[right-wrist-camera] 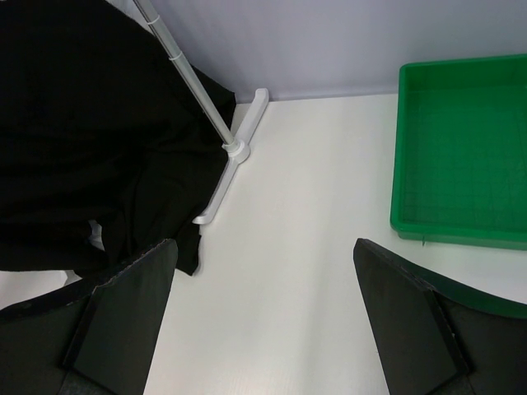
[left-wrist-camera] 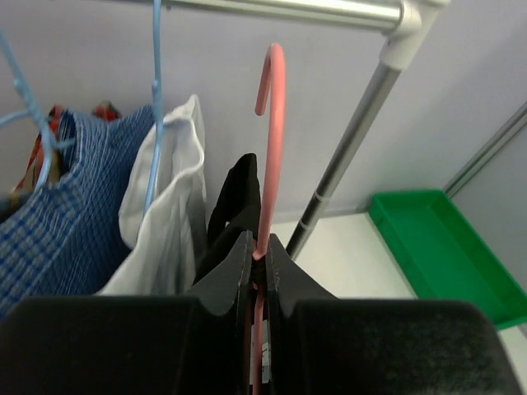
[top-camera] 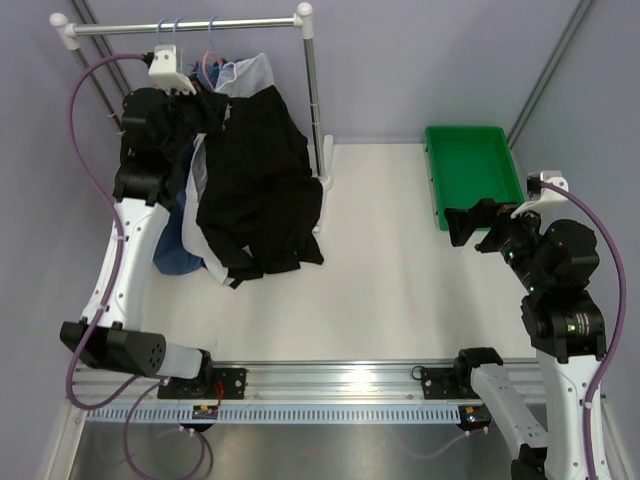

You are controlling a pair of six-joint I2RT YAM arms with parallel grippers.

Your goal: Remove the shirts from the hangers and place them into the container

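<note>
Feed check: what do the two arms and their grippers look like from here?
The left arm and right arm have white links between black joint housings. A purple cable loops along each. The left gripper and right gripper have flat matte black fingers. Green lights glow on the right arm.

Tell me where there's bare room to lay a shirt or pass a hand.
Free: the table between the black shirt and the green container, and the container's own floor. The open right gripper sits at the container's near edge. Crowded: back left, where shirts hang under the rail and the left gripper clamps the pink hanger.
</note>
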